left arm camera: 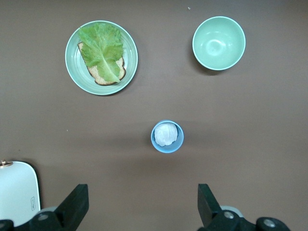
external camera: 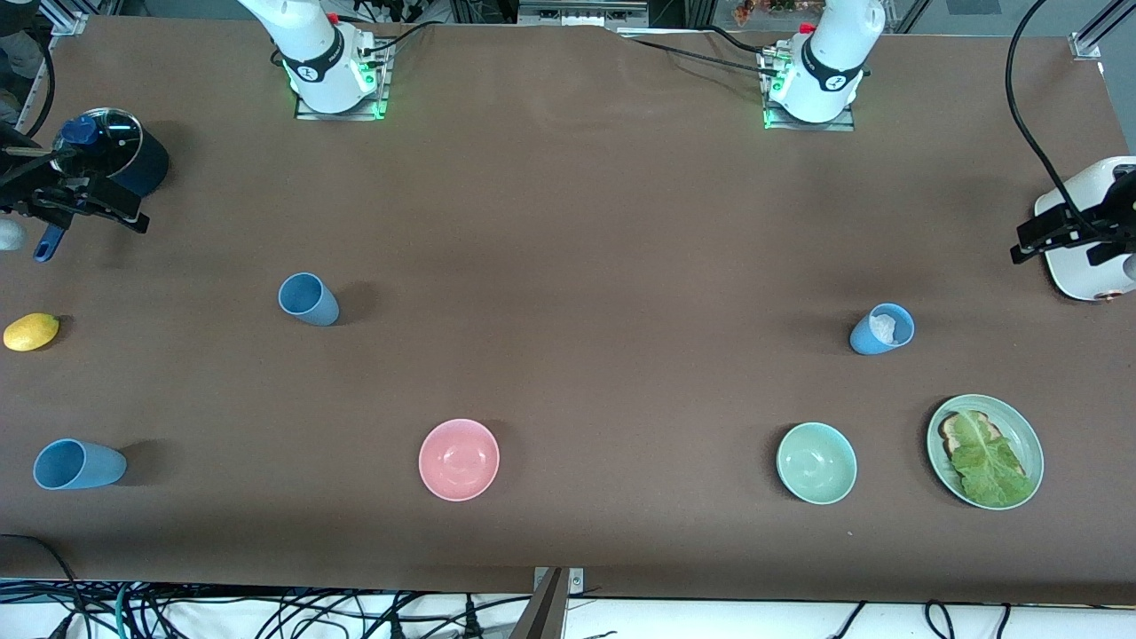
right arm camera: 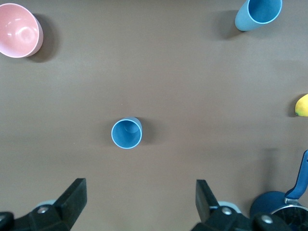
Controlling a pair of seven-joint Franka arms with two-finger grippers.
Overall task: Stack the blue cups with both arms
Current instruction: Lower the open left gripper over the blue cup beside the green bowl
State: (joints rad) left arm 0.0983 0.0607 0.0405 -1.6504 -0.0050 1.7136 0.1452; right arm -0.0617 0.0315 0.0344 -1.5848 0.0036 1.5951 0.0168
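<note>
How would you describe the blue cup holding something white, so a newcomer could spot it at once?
Start at the green plate with toast and lettuce. The blue cup stands just farther from the front camera. Unlike the others, it holds a crumpled white wad.

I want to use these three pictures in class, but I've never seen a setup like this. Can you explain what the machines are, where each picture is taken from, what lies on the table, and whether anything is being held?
Two white robot arms stand at a brown table. The wide picture looks down from across the table; the other two come from cameras on each arm's wrist.

The left gripper hangs open over a blue cup with something white inside. Nearby are a green bowl, a green plate carrying toast and lettuce, and a white toaster.

The right gripper hangs open over an empty blue cup. A third blue cup stands nearer the front camera, with a pink bowl, a lemon and a navy saucepan also at that end.

Nothing is held, and no cups are stacked yet.
</note>
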